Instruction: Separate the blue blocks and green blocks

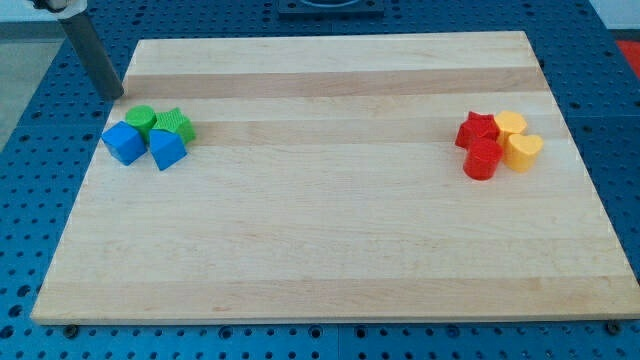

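Note:
Two blue blocks and two green blocks sit bunched together at the view's left on the wooden board. A blue cube-like block lies at the far left, a blue wedge-like block beside it on the right. A green round block and a green star-like block sit just above them, touching. My tip is at the board's upper left edge, just up and left of the green round block, apart from it.
Two red blocks and two yellow blocks form a tight group at the view's right. A blue perforated table surrounds the board.

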